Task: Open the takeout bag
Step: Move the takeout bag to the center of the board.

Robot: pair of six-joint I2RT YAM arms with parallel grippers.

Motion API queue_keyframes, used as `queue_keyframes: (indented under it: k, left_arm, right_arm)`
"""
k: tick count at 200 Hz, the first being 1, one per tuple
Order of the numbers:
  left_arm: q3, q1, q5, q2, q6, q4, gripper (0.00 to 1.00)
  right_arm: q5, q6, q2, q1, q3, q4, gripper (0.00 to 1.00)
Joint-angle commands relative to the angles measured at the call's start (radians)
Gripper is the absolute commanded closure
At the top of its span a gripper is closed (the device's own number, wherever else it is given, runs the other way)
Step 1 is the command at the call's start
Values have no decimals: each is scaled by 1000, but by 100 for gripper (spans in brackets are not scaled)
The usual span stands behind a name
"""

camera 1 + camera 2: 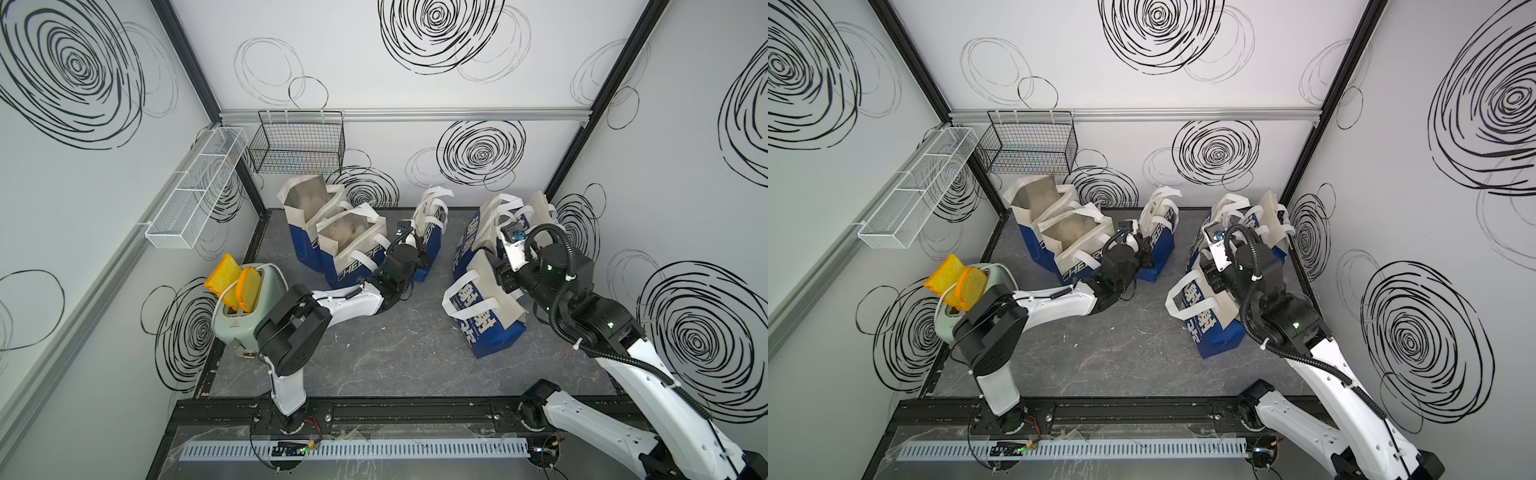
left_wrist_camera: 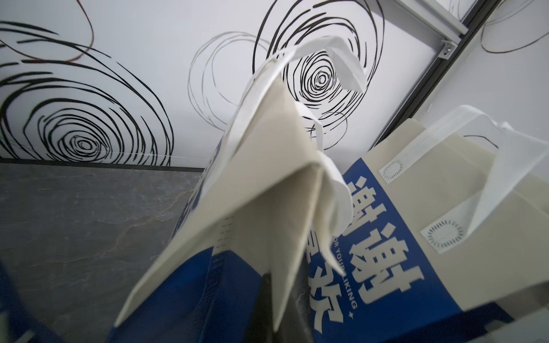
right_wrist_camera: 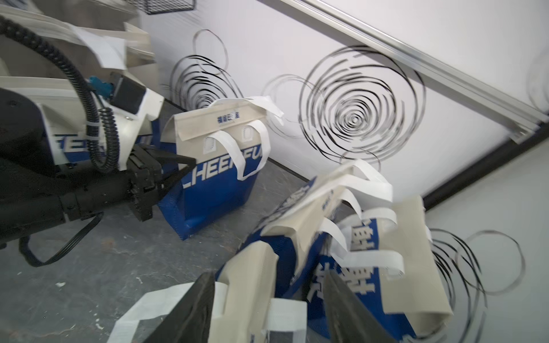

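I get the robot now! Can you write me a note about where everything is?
Left gripper: shut, pinching the side edge of the folded blue-and-cream takeout bag in the middle of the grey table.
Right gripper: open, over the flat blue-and-cream bags on the right.
Done: two silver-lined bags at the back left stand open.
Left to do: pull the middle bag open; the right ones are shut too.

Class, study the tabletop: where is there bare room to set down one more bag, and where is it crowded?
Free: the tabletop's front middle, between left arm, front rail and front right bag; also the narrow strip between middle bag and right bags. Crowded: back left open bags.
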Motion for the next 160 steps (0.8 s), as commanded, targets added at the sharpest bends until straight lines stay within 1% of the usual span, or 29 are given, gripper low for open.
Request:
queue_keyframes:
  k: [1, 39, 50, 54, 74, 79, 96, 118, 135, 160]
  left_arm:
    - [-102, -19, -11, -127, 40, 26, 100]
    - [-288, -58, -26, -340, 11, -18, 100]
    - [-336, -73, -34, -389, 4, -18, 100]
    - [-352, -78, -41, -406, -3, -47, 100]
    - [-425, -95, -59, -478, -12, -70, 100]
    - [-440, -97, -61, -492, -37, -73, 100]
    - [-480, -102, -60, -529, -57, -83, 100]
    - [-518, -112, -71, -555, -76, -86, 100]
    - [-540, -124, -90, -568, -87, -81, 100]
    - [-562, -137, -96, -576, -101, -75, 100]
  right_arm:
    - [-172, -73, 2, 39, -59, 134, 39]
    - [-199, -113, 51, 118, -139, 257, 39]
    - [-200, -116, 63, 144, -180, 318, 39]
    - [-200, -120, 65, 155, -197, 344, 39]
    - [-156, -169, 75, 227, -278, 470, 39]
    - [-139, -182, 79, 247, -297, 498, 39]
    - [-66, -236, 93, 316, -356, 598, 39]
    - [-1, -283, 114, 371, -411, 724, 40]
    - [24, -308, 138, 384, -446, 809, 40]
    - [42, -343, 197, 387, -448, 869, 42]
